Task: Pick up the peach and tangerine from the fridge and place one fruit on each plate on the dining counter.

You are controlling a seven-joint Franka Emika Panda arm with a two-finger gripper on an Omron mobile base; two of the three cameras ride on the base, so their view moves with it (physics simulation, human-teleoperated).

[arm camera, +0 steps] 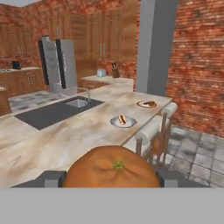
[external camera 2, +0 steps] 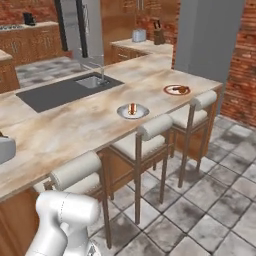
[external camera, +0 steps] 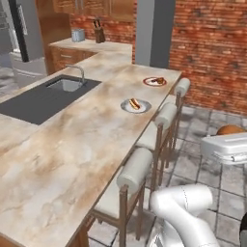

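My gripper (arm camera: 112, 178) is shut on the tangerine (arm camera: 113, 168), a round orange fruit with a green stem dot that sits between the two dark fingers (arm camera: 52, 178). The same tangerine (external camera: 230, 129) shows at the right of the left base view, above the floor beside the stools. Two plates rest near the dining counter's (external camera: 72, 140) stool-side edge: a nearer plate (external camera: 135, 105) (arm camera: 123, 121) and a farther plate (external camera: 155, 81) (arm camera: 146, 104), each with a reddish-brown bit of food. The fridge (arm camera: 57, 63) stands far back on the left. The peach is out of view.
A dark inset sink (external camera: 65, 85) with a tap lies in the counter left of the plates. Three padded stools (external camera: 136, 169) line the counter's near edge. A grey pillar (arm camera: 155, 48) and a brick wall (arm camera: 197, 65) rise behind. A toaster (external camera: 77, 34) and a knife block (external camera: 99, 34) stand on the back counter.
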